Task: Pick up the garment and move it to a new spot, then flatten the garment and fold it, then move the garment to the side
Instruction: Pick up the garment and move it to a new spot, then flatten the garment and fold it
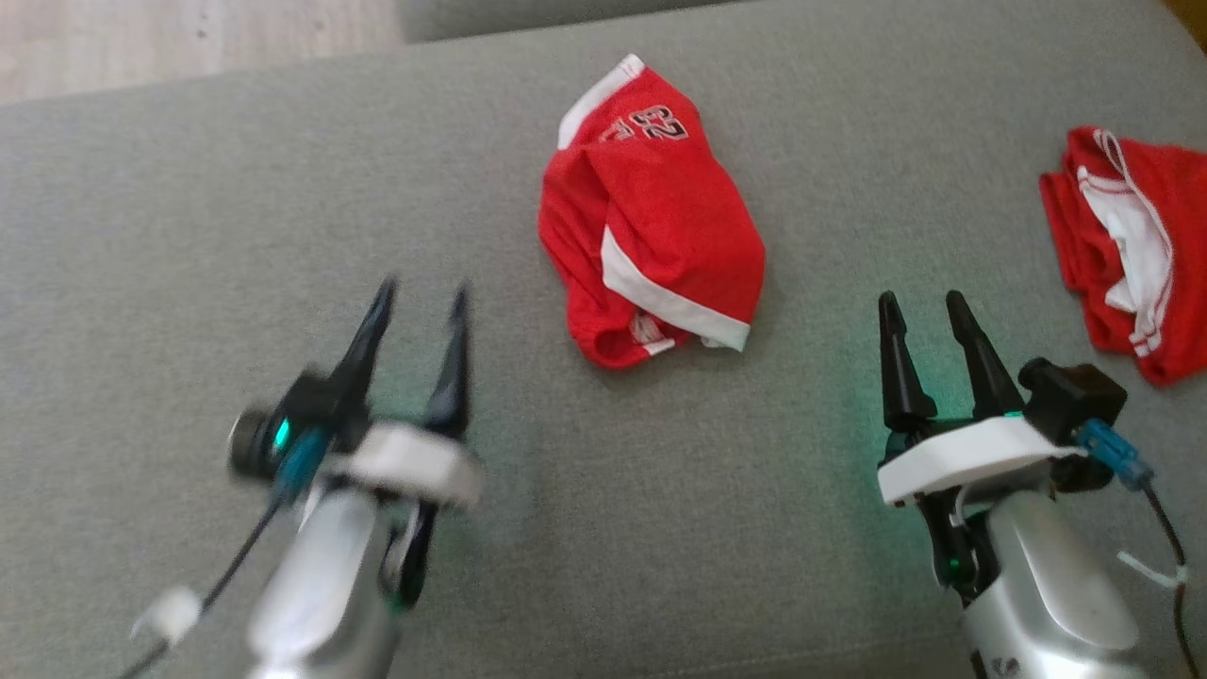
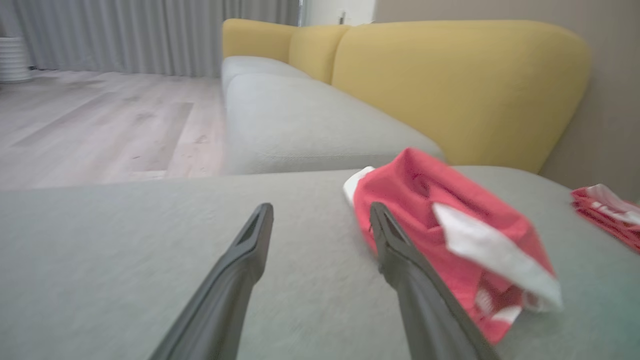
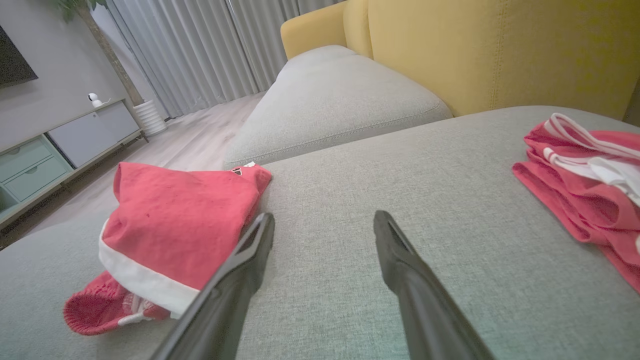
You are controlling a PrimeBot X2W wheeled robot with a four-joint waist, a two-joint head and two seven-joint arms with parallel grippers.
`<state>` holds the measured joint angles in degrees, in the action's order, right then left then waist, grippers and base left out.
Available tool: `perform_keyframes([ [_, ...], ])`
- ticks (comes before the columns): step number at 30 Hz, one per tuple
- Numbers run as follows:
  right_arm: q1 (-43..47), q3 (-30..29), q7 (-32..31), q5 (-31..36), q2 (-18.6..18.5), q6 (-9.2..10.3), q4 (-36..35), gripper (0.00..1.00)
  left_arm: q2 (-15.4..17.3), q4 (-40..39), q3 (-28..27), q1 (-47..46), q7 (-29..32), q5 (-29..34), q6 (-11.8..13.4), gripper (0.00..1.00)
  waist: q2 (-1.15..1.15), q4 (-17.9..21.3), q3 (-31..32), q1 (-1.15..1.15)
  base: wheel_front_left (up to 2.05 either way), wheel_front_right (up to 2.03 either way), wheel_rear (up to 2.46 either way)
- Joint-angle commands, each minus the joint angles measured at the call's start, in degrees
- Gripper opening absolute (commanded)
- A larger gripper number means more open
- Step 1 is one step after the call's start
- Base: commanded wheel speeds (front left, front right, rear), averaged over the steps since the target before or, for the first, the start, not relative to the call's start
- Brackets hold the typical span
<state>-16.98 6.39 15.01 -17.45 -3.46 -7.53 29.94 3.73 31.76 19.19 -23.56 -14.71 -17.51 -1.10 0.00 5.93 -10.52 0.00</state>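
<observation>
Your garment [image 1: 651, 217], red with white bands and a number print, lies bunched in a loose heap near the middle of the grey cushion [image 1: 236, 189]. One white-edged flap is doubled over the top and a rolled hem shows at the near end. Your left tool [image 1: 424, 292] hangs near it on the left, fingers spread wide and holding nothing; it is blurred in the head view, but the wrist view shows the gap plainly. Your right tool [image 1: 921, 302] hovers near the garment's right side, likewise spread and empty. By my reading the garment is not yet at its new spot, so the moving step is in hand. Next you will need to take hold of the heap with your right tool alone. Pick it up and move it to the clear space on the left. A second garment [image 1: 1122, 255], also red and white, lies well apart at the cushion's right edge, so keep your right arm's sweep short of it. The yellow backrest [image 2: 460, 85] rises behind.
</observation>
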Motion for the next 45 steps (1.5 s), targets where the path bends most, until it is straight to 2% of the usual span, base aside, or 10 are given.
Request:
perform_keyframes([
  [1,0.12,0.70,-0.01,0.52,0.57,0.04,-1.95,1.00,1.39,-2.79,-3.42,1.09,-0.29,1.21,0.56,1.00,0.00,-1.16,1.51,0.00,0.00,0.00,0.00],
  [10,4.39,1.24,-0.01,-0.13,0.57,0.04,-1.17,1.00,0.27,-9.14,-13.90,16.73,-0.29,5.50,2.04,1.00,0.00,-2.88,6.95,0.00,0.00,0.00,0.00],
  [17,6.58,2.54,-0.01,-0.52,0.57,0.04,-0.47,1.00,-0.65,-10.90,-16.84,23.12,-0.29,6.73,1.69,1.00,0.00,-3.40,8.18,0.00,0.00,0.00,0.00],
  [21,6.57,4.46,-0.01,-0.03,0.58,0.04,-0.47,1.00,-0.80,-10.97,-16.67,23.12,-0.29,6.96,1.01,1.00,0.00,-4.50,7.40,0.00,0.00,0.00,0.00],
  [27,3.74,12.63,-0.01,1.45,0.58,0.04,1.23,1.00,-0.84,-10.89,-13.13,20.67,-0.29,6.47,0.41,1.00,0.00,-8.28,6.01,0.00,0.00,0.00,0.00],
  [31,-0.29,16.12,-0.01,3.05,0.58,0.04,5.66,1.00,-0.84,-10.91,-10.91,20.01,-0.29,5.61,0.67,1.00,0.00,-11.81,4.83,0.00,0.00,0.00,0.00],
  [42,-8.21,16.36,-0.01,9.75,0.57,0.04,19.65,1.00,-0.85,-9.85,-7.63,20.40,-0.29,4.27,0.99,1.00,0.00,-19.70,2.27,0.00,0.00,0.00,0.00],
  [43,-8.41,16.45,-0.01,9.73,0.57,0.04,20.31,0.91,-0.85,-9.83,-7.55,20.37,-0.29,4.13,1.07,1.00,0.00,-19.97,2.22,0.00,0.00,0.00,0.00],
  [44,-8.64,16.47,-0.01,9.59,0.57,0.04,20.67,0.46,-0.85,-9.82,-7.56,20.33,-0.29,3.93,1.16,1.00,0.00,-20.14,2.15,0.00,0.00,0.00,0.00],
  [45,-8.90,16.73,-0.01,9.53,0.57,0.04,20.64,0.07,-0.85,-9.83,-7.56,20.27,-0.29,3.73,1.24,1.00,0.00,-20.25,2.08,0.00,0.00,0.00,0.00],
])
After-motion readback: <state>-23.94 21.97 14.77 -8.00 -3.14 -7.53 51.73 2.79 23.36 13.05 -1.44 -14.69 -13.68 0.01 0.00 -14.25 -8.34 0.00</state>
